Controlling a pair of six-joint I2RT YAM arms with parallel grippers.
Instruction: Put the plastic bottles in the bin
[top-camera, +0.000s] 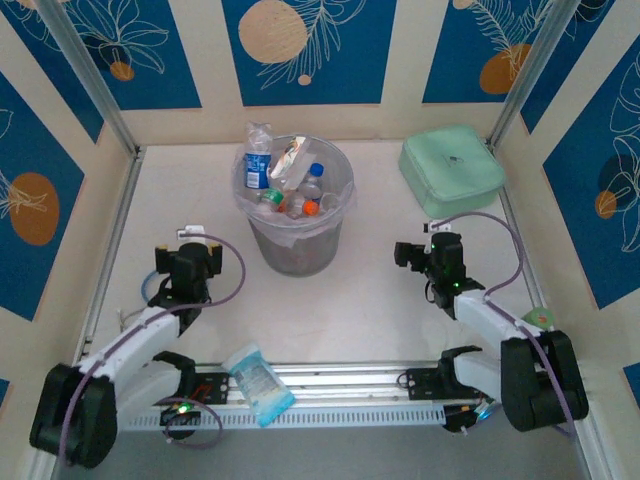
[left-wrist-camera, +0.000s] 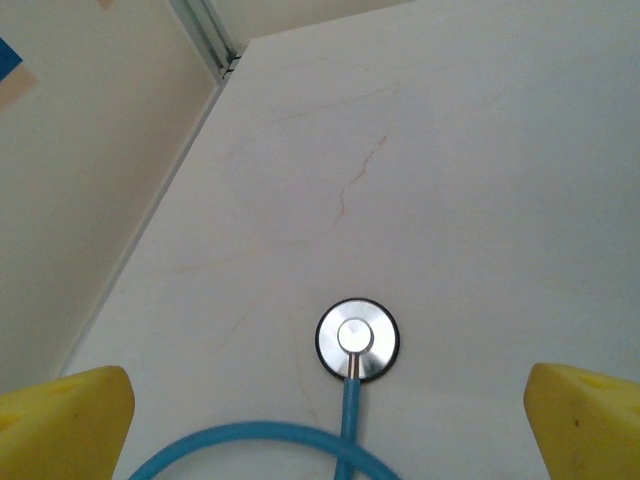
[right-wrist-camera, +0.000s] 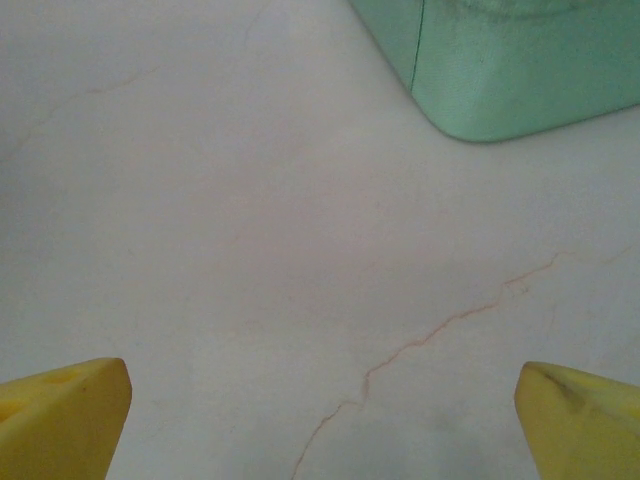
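Note:
The bin (top-camera: 295, 240), a round translucent grey bucket with a clear bag liner, stands at the table's middle back. Several plastic bottles (top-camera: 300, 190) lie piled inside it, and one blue-labelled bottle (top-camera: 258, 160) pokes above the rim at the left. My left gripper (top-camera: 183, 262) hovers left of the bin, open, with yellow fingertips (left-wrist-camera: 70, 420) wide apart over bare table. To the right of the bin, my right gripper (top-camera: 437, 258) is open too, fingertips (right-wrist-camera: 60, 415) far apart, nothing between them.
A mint-green square case (top-camera: 452, 168) sits at the back right; its corner (right-wrist-camera: 500, 60) shows in the right wrist view. A blue stethoscope with a silver disc (left-wrist-camera: 357, 340) lies under the left gripper. A flat blue-and-white packet (top-camera: 258, 382) rests on the front rail.

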